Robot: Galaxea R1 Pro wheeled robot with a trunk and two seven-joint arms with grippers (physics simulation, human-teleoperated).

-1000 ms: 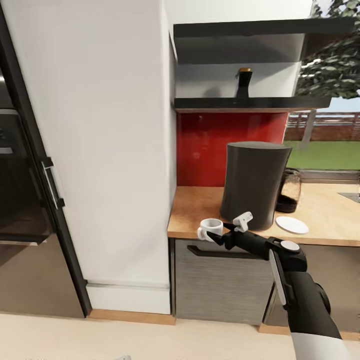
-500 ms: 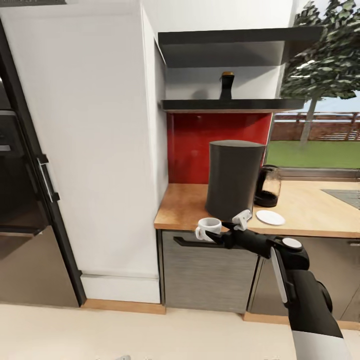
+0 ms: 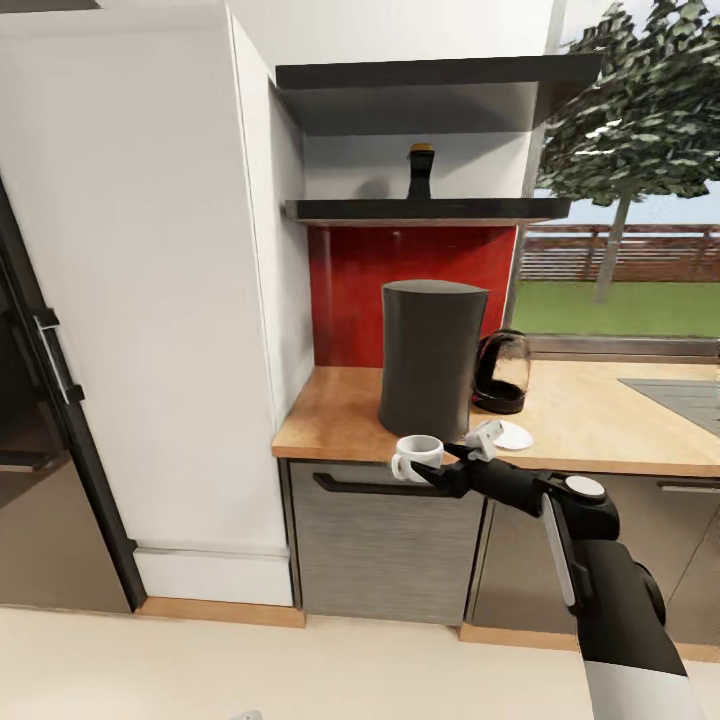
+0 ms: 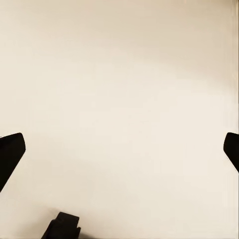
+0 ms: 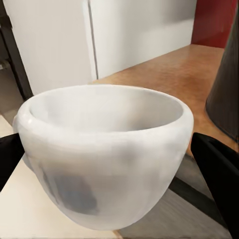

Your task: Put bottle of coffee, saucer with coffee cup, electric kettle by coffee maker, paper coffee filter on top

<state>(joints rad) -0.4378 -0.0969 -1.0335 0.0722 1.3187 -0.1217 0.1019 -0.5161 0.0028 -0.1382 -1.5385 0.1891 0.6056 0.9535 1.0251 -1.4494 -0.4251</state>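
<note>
one second has been enough for the whole head view to slide: the coffee maker [image 3: 431, 358], the shelf [image 3: 425, 210] and the countertop [image 3: 330, 408] all sit further left and look smaller than a second ago, which reads as the camera and base moving, not the things. the right gripper [image 3: 442, 470] keeps the same spot in the picture, its fingers pinching the coffee cup [image 3: 417, 456], held upright just off the counter's front edge; the right wrist view has the cup [image 5: 107, 149] wedged between the two dark pads with the counter beyond it. the saucer [image 3: 512, 436] lies on the counter to the right of the coffee maker, just in front of the electric kettle [image 3: 501, 371], and the bottle of coffee [image 3: 420, 171] stands on the shelf above. the left gripper [image 4: 119, 149] hangs spread apart over pale floor, holding nothing. my guess is the robot is repositioning to set the cup on the saucer, with the bottle left to fetch
</note>
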